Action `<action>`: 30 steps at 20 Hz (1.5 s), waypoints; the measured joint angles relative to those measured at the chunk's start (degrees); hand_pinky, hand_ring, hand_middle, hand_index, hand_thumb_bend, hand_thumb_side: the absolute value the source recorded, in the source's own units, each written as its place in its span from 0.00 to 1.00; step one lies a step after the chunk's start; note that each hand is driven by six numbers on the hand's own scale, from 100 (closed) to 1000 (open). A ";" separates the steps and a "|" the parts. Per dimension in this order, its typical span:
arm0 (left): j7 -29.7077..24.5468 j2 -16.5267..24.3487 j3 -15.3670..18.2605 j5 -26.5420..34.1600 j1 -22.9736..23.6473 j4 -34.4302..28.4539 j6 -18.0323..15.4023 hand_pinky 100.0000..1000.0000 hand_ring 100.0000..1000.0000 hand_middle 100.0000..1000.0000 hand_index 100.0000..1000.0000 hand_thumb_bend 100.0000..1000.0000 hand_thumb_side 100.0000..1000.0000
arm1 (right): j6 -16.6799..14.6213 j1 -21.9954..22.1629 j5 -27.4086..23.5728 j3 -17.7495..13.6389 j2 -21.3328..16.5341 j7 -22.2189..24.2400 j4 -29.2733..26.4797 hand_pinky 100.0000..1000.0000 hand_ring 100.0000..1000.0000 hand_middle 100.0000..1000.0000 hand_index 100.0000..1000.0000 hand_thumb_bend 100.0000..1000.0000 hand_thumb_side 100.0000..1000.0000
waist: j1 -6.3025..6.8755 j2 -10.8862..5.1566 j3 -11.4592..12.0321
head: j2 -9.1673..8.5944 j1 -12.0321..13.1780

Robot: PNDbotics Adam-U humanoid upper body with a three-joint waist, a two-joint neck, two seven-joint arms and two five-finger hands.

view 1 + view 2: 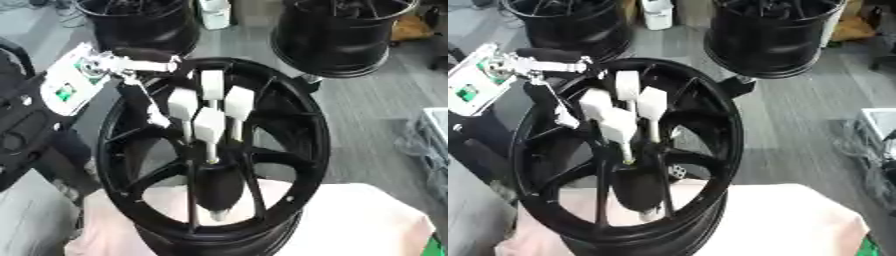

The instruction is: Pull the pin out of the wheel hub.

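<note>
A black spoked wheel (302, 125) stands tilted on a pale cloth-covered table (367, 220). At its hub sits a dark tapered pin (219, 187) with a silver tip (216, 216) pointing down towards me. My left hand (208, 125), with white finger segments, reaches in from the upper left over the rim. Its fingers reach right towards four white block-headed pegs that stand in the hub. The thumb (157, 117) stands apart to the left, against a spoke. No finger grips the pin. My right hand shows in neither view.
Two more black wheels stand on the grey floor behind, one at back left (144, 25) and one at back right (346, 35). A white container (214, 12) stands between them. A clear bin (435, 132) sits at the right edge.
</note>
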 measured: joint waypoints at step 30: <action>1.44 16.75 26.98 10.55 14.82 -5.46 2.01 0.51 0.41 0.34 0.50 0.25 0.03 | 0.14 0.15 0.00 -0.58 0.01 -0.47 0.02 0.62 0.68 0.68 0.85 0.00 0.27 | -1.13 -0.07 2.79 | -0.02 0.61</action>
